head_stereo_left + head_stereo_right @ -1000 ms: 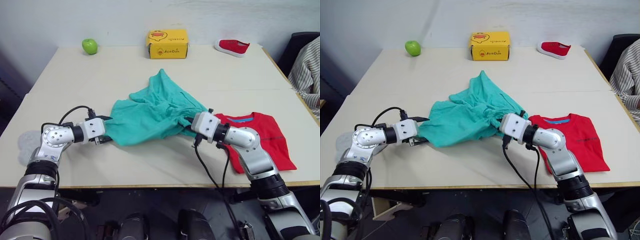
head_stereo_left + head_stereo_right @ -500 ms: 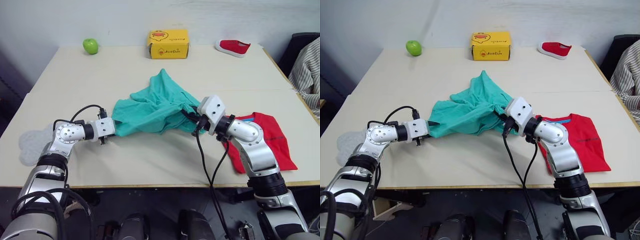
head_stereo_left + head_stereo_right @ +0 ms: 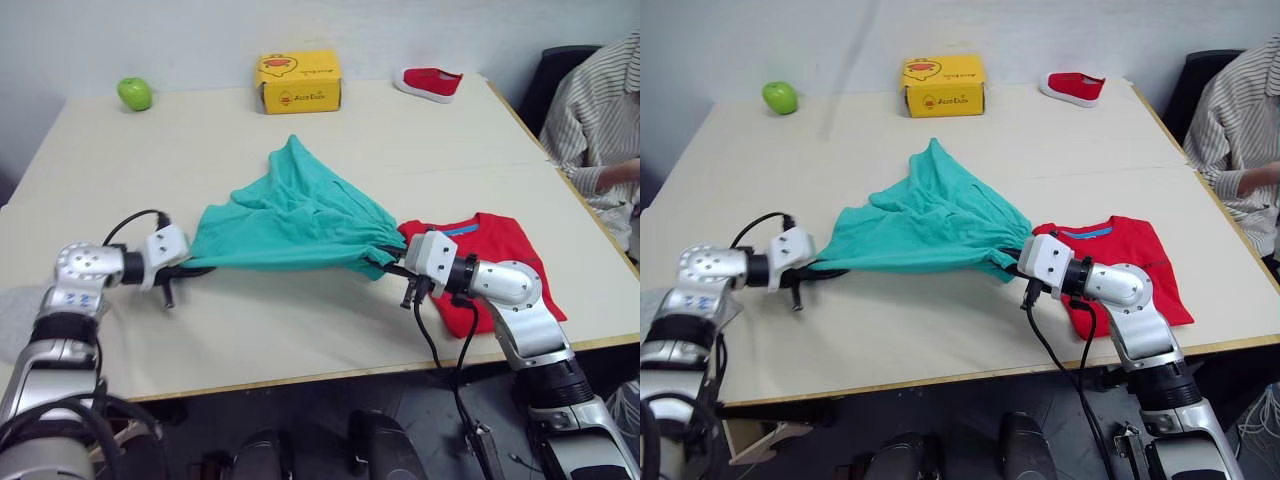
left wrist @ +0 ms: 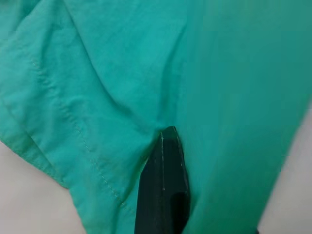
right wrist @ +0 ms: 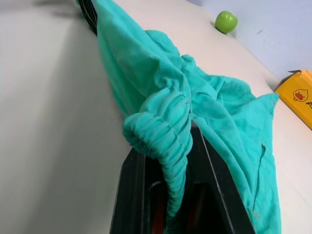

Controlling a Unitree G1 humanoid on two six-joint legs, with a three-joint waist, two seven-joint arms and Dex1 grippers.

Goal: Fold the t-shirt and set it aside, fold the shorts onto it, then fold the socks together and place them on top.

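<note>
A pale bench (image 3: 300, 320) by a white wall carries the shorts (image 3: 290, 225), stretched beside the t-shirt (image 3: 500, 255). Left hand (image 3: 190, 268) and right hand (image 3: 392, 265) each pinch an end.

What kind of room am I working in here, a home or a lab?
Likely a lab or test room, not a home. A bare pale table stands against a plain wall, with unrelated props along its far edge: an apple, a yellow box, one red shoe. A seated person watches beside it.
</note>
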